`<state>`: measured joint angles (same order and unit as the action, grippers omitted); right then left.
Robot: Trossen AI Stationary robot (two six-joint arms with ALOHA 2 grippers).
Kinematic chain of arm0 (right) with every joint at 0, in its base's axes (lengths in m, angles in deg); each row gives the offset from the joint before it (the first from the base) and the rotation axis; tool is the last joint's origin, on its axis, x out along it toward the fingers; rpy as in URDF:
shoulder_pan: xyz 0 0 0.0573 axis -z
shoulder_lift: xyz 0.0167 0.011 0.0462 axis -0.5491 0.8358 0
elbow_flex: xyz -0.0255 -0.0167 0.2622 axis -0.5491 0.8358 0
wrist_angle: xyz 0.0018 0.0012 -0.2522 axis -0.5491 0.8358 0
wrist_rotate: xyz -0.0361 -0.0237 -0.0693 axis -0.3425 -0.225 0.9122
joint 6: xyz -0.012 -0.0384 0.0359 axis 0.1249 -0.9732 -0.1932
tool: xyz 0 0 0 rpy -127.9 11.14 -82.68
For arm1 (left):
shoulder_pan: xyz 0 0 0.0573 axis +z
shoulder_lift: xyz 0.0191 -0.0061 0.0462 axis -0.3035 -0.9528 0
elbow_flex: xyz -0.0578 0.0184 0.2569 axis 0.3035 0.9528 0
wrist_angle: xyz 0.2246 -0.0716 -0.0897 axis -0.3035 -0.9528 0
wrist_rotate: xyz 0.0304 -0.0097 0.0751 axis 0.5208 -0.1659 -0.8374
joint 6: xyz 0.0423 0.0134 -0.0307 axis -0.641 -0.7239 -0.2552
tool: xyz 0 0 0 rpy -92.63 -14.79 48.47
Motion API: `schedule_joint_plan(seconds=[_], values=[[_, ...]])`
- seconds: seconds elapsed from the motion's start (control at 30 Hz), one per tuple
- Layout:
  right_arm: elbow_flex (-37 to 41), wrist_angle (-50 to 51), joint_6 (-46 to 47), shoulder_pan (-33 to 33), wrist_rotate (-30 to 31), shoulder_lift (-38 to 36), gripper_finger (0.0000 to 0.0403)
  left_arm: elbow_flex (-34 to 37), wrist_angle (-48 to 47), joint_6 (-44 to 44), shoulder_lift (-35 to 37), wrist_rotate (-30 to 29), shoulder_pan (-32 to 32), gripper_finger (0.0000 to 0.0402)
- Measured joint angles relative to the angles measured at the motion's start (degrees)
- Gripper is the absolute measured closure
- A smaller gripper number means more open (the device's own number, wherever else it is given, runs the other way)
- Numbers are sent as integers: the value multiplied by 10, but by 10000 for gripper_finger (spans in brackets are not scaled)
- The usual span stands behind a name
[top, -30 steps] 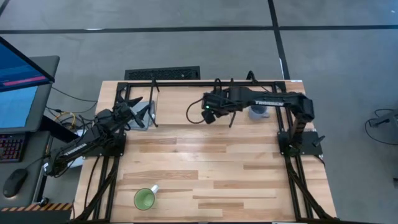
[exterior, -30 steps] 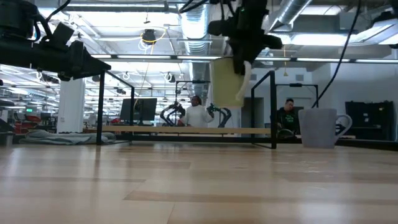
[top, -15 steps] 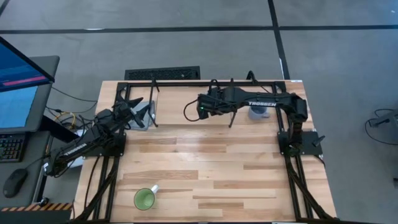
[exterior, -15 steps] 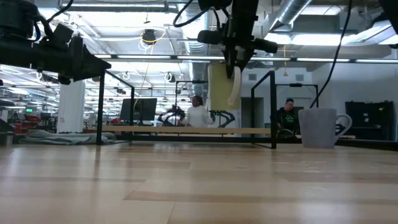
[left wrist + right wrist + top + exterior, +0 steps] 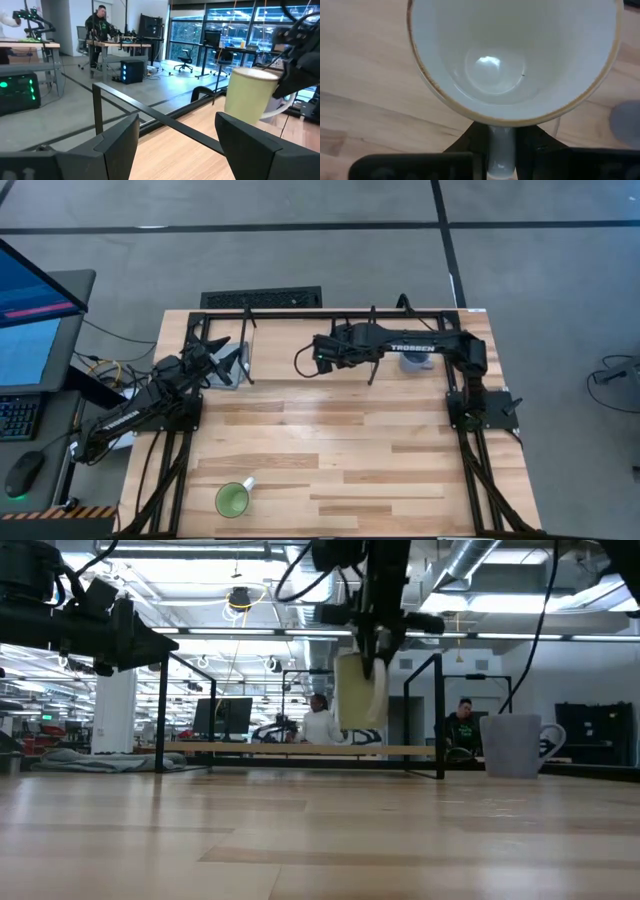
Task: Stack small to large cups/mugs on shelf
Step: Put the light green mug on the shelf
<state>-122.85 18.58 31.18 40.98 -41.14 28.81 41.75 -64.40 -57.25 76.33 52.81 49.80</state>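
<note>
The white mug (image 5: 356, 690) hangs above the shelf's wooden board (image 5: 260, 750), with my right gripper (image 5: 375, 648) shut on it. The right wrist view looks down into its open top (image 5: 495, 65). From above, the gripper (image 5: 322, 358) hides the mug. The blue-grey mug (image 5: 512, 745) stands on its base farther right, partly under the right arm (image 5: 415, 362). The green mug (image 5: 233, 499) stands on the tabletop near the front left. My left gripper (image 5: 228, 365) waits open at the table's left; beyond one of its open fingers (image 5: 175, 145) the white mug (image 5: 247, 95) shows farther off. My right gripper pinches the white mug's handle (image 5: 501, 142) between its two fingers, coming steeply from above. The mug hangs below the fingers, about upright with its opening up, clear of the shelf board.
The shelf's thin black frame (image 5: 300, 312) runs along the table's far side, with upright rods (image 5: 440, 715) near the held mug. Bare wooden tabletop (image 5: 340, 440) lies between the shelf and the green mug. People stand at workbenches in the room behind.
My right gripper has gone toward the table's left edge and somewhat down, rolling at the wrist. The white mug has turned with it: its handle, first toward the right, now faces the table's near side, and the mug hangs straighter and lower over the shelf.
</note>
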Motion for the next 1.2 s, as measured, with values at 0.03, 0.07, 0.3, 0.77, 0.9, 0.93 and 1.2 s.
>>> schedule_joint_plan(seconds=[0.03, 0.07, 0.3, 0.77, 0.9, 0.93, 1.2], values=[[1, 3, 0, 1, -1, 4, 335, 0, 0, 0, 0, 0, 0, 150], [1, -1, 1, 1, 4, 9, 335, 0, 0, 0, 0, 0, 0, 150], [1, -9, -2, 24, 1, 24, 335, 0, 0, 0, -1, 4, 0, 150], [1, 0, 12, 34, -10, 31, 335, 0, -3, 0, -7, 16, 0, 150], [1, 0, 22, 32, -12, 31, 335, 0, -3, 0, -7, 16, 0, 150], [1, 0, 27, 32, -12, 31, 335, 0, -3, 0, -7, 16, 0, 150], [1, 3, 49, 28, -14, 31, 335, 0, -4, 1, -7, 27, 0, 150]])
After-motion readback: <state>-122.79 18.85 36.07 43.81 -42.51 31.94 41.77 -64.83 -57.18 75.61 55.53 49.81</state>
